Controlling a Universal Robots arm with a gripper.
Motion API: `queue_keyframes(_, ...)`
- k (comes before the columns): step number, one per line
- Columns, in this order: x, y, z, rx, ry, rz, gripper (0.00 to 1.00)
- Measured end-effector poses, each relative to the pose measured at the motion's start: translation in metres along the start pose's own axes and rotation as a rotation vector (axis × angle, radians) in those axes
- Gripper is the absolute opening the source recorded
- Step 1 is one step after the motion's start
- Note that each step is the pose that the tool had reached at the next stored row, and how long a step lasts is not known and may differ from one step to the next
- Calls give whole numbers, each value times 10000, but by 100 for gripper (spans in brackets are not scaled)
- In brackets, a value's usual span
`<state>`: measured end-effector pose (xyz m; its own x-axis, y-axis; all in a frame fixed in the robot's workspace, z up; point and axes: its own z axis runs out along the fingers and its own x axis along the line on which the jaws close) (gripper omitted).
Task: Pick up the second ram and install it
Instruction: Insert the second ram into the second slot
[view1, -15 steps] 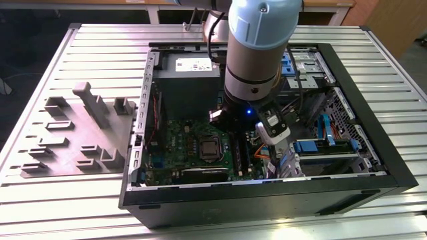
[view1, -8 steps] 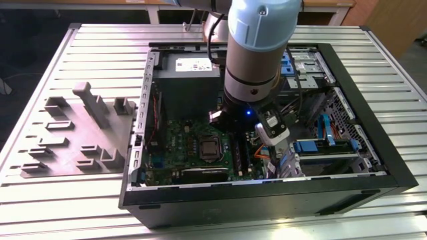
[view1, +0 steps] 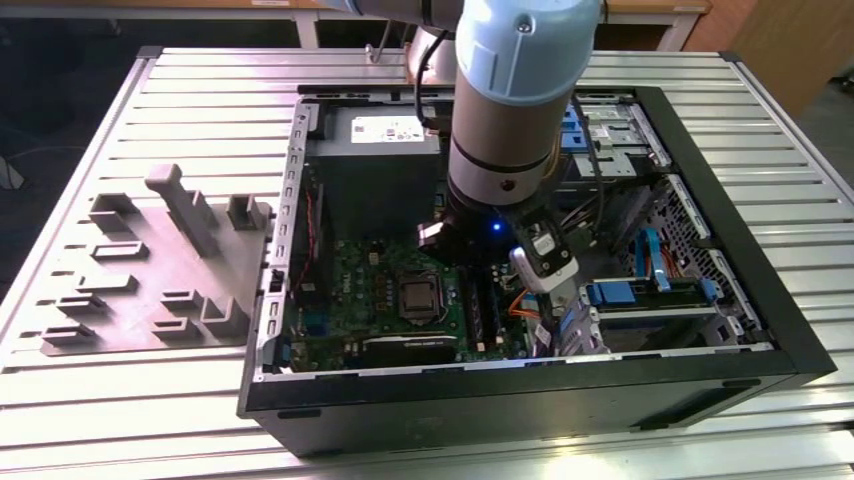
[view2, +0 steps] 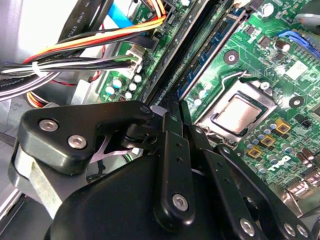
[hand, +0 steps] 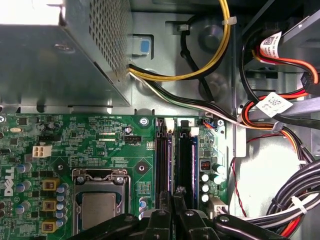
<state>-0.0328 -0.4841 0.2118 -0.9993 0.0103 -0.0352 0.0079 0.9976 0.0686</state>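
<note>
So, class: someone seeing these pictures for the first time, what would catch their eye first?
The big grey-blue robot arm plunging into the open computer case on the slatted table. Below it, the green motherboard with its shiny processor socket, and the black pincer right at the long memory slots.

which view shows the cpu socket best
The first wrist view: the cpu socket is seen nearly head-on, though cut at the frame's edge. The second wrist view shows it whole but slanted beside the gripper linkage. In the exterior view it is small.
</note>
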Motion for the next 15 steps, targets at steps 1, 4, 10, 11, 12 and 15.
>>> queue_keyframes(1, 0, -1, 6, 2, 1, 0, 13)
queue_keyframes(4, 1, -1, 8, 6, 2, 0, 13)
queue_keyframes(10, 1, -1, 13, 4, 1, 0, 13)
queue_keyframes(11, 1, -2, 14, 5, 1, 0, 13)
queue_keyframes(12, 1, -2, 14, 4, 1, 0, 13)
queue_keyframes(15, 1, -2, 16, 4, 0, 0, 13)
